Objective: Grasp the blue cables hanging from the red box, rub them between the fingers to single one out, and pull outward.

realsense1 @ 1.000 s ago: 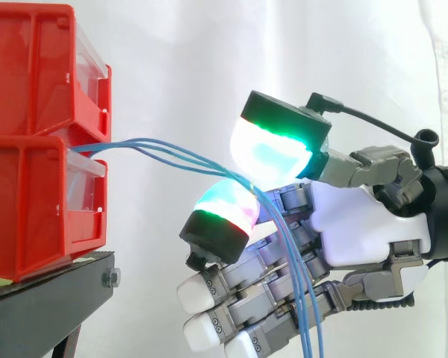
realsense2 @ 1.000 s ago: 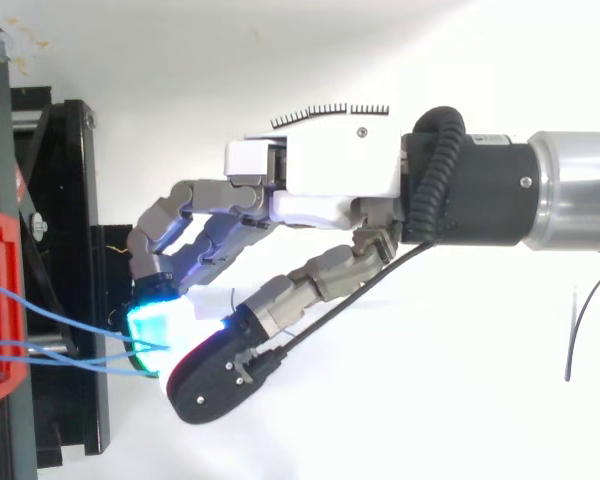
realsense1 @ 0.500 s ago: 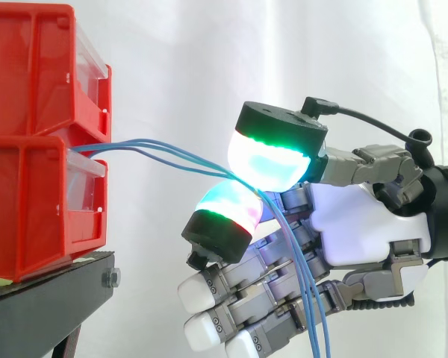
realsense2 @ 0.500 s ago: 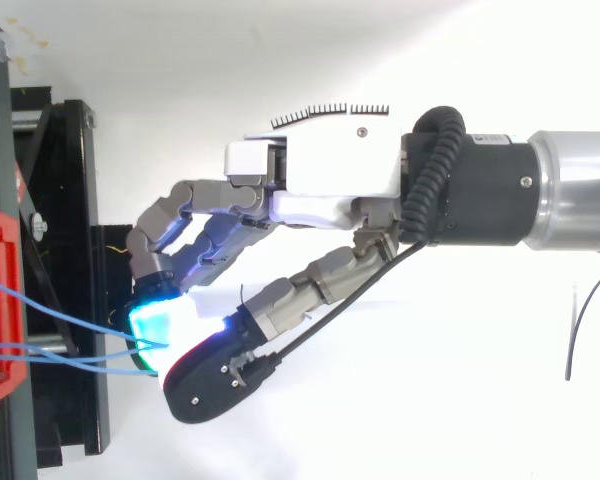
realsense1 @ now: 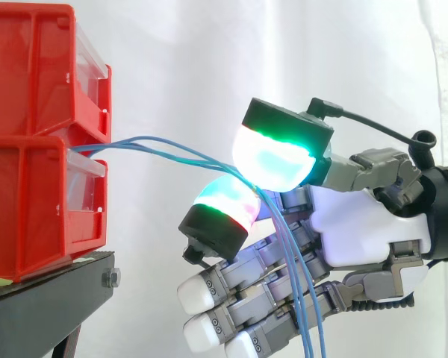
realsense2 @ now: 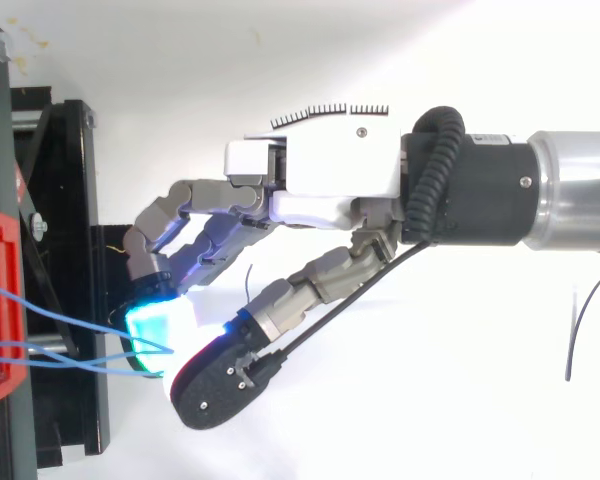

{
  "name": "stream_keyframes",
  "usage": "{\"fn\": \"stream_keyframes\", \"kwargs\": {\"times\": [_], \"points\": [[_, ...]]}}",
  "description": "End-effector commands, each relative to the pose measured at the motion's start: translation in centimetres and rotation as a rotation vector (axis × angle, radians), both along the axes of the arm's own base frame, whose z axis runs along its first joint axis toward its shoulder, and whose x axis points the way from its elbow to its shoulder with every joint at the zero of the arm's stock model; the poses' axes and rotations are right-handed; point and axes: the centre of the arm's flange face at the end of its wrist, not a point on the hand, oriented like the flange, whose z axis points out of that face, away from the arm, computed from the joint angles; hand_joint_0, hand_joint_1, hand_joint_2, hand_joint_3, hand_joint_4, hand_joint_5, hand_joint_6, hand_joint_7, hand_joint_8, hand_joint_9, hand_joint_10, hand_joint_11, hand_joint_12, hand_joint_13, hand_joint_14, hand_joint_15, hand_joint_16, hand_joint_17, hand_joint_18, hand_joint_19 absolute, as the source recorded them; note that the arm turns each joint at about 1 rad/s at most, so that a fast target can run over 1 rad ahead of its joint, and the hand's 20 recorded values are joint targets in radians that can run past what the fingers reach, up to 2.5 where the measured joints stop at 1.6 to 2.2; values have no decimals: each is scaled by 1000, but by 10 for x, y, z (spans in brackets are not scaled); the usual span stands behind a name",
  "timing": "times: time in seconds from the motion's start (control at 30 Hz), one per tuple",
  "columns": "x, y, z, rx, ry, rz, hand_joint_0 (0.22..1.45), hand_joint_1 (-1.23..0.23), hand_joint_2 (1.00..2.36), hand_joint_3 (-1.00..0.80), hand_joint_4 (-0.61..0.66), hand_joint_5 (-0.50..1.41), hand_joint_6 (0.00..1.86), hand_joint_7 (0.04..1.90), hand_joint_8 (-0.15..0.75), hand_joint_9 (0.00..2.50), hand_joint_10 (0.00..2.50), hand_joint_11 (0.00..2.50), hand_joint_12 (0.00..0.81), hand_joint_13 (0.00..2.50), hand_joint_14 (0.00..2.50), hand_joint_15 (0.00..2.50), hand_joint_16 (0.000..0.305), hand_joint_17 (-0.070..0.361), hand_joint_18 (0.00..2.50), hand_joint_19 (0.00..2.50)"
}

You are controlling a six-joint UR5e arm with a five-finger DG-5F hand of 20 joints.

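Cables, thin and blue, are running out of the red box at the left of the frame toward the centre. There I am pinching them between two glowing fingertips, one above the other. My hand is reaching in from the right edge. Below the pinch the cables are hanging down across my curled lower fingers to the bottom edge.

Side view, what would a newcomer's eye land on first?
The robot hand at right, its glowing green-and-cyan fingertips pinching the blue cables mid-frame. Next, the stacked red bins at left, from which those cables run out.
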Motion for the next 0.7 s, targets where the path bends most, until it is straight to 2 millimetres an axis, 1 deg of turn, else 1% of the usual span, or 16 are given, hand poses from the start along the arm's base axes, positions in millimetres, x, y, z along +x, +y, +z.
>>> {"fn": "stream_keyframes", "kwargs": {"times": [0.0, 0.3, 0.37, 0.4, 0.43, 0.5, 0.67], "points": [[0, 0, 0, 0, 0, 0, 849, -922, 1003, -456, -117, -194, 925, 1030, 292, 678, 7, 251, 360, 582, 7, 211, 40, 89, 547, 237], [0, 0, 1, 0, -1, 0, 845, -937, 1002, -490, -100, -190, 923, 994, 292, 670, 7, 235, 357, 580, 8, 207, 39, 88, 556, 218], [0, 0, 0, 0, 0, 0, 808, -938, 1003, -463, -43, -188, 919, 1018, 291, 671, 7, 242, 355, 586, 8, 207, 39, 88, 577, 202], [0, 0, 0, -1, 0, 0, 803, -942, 1004, -450, -36, -188, 917, 1039, 292, 671, 7, 235, 355, 588, 7, 201, 39, 87, 579, 207], [0, 0, 0, -1, 0, 0, 764, -934, 1005, -435, -24, -186, 915, 1097, 291, 675, 7, 236, 353, 593, 7, 199, 39, 87, 595, 185], [0, 0, 0, 0, 0, 0, 676, -862, 1009, -388, -39, -170, 901, 1091, 288, 681, 6, 208, 352, 598, 7, 204, 39, 87, 594, 210], [0, 0, 0, -1, 0, 0, 637, -821, 1010, -363, -46, -151, 874, 1091, 279, 694, 4, 167, 352, 608, 8, 216, 39, 87, 592, 224]]}}
